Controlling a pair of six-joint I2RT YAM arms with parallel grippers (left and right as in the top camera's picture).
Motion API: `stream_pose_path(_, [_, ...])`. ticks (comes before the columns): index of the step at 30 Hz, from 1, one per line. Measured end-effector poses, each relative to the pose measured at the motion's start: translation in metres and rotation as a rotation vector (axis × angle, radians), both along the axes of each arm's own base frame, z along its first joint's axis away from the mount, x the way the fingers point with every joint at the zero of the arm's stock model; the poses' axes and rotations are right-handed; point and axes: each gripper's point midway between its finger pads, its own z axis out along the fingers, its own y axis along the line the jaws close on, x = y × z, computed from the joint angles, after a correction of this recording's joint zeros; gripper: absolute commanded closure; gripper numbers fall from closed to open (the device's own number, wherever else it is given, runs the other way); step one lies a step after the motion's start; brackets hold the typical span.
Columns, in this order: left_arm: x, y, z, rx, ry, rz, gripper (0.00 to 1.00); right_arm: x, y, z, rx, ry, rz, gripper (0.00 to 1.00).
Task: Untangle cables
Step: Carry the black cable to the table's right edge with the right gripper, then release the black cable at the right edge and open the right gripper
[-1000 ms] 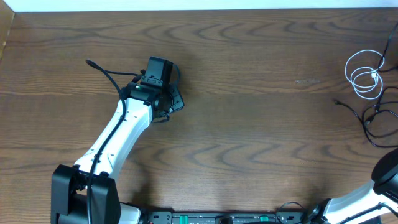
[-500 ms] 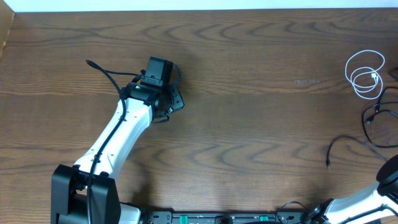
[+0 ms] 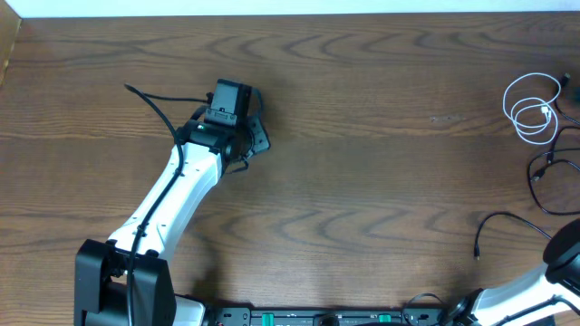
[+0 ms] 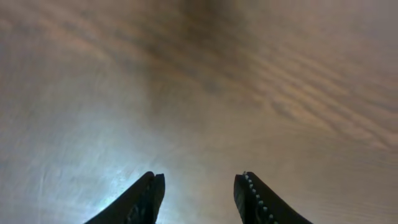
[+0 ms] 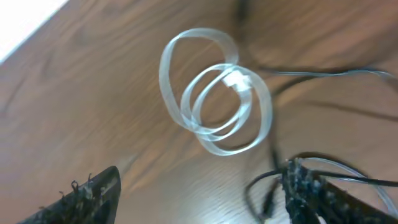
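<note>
While the overhead camera is looking down on the brown wooden tabletop (image 3: 362, 190), the left arm (image 3: 172, 195) is stretching up from the lower left corner. The left tool (image 3: 257, 138) is hovering over bare wood in the left half, well apart from every cord. At the far right edge the white cable (image 3: 533, 107) is lying in a small loose coil. Just below it the black cable (image 3: 512, 215) is looping about, with one strand curving out toward the centre and ending in a small plug. The right arm (image 3: 564, 258) is showing only partly in the lower right corner, near that strand; its tool is sitting outside this view.

From the left wrist, the left tool (image 4: 199, 193) is pointing at bare tabletop (image 4: 199, 74), its jaws standing clearly apart with nothing between them.

From the right wrist, the picture is blurring somewhat. The right tool (image 5: 199, 193) is holding its jaws wide apart above the tabletop (image 5: 74, 124). The white cable (image 5: 237, 79) is lying ahead of them in overlapping rings, clear of both jaws. Black cable (image 5: 311, 71) strands are running off to the right and gathering around one jaw; I cannot tell whether they are touching it.
</note>
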Motion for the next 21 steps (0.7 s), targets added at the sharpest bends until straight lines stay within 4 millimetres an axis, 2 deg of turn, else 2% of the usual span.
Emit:
stream_pose_path(4, [0.015, -0.003, 0.009, 0.027, -0.086, -0.068, 0.52, 0.008, 0.045, -0.006, -0.002, 0.033, 0.197, 0.13])
stream_pose_path(5, [0.018, -0.002, 0.011, 0.051, -0.109, -0.090, 0.51, 0.009, 0.052, -0.006, -0.004, 0.038, 0.228, 0.07])
stream_pose_path(6, [0.020, 0.001, 0.011, 0.075, -0.120, -0.102, 0.51, 0.011, 0.068, -0.008, -0.009, 0.046, 0.290, 0.01])
stream_pose_path(11, [0.022, 0.022, 0.010, 0.223, -0.134, -0.116, 0.45, 0.025, 0.118, -0.009, -0.048, 0.056, 0.465, 0.01])
stream_pose_path(12, [0.020, 0.027, 0.008, 0.259, -0.124, -0.117, 0.43, 0.028, 0.132, -0.010, -0.061, 0.063, 0.496, 0.01])
stream_pose_path(16, [0.008, 0.044, 0.001, 0.344, -0.063, -0.114, 0.33, 0.032, 0.163, -0.013, -0.093, 0.091, 0.561, 0.01])
stream_pose_path(21, [-0.016, 0.063, -0.010, 0.397, 0.055, -0.096, 0.32, 0.028, 0.207, -0.020, -0.119, 0.159, 0.621, 0.01])
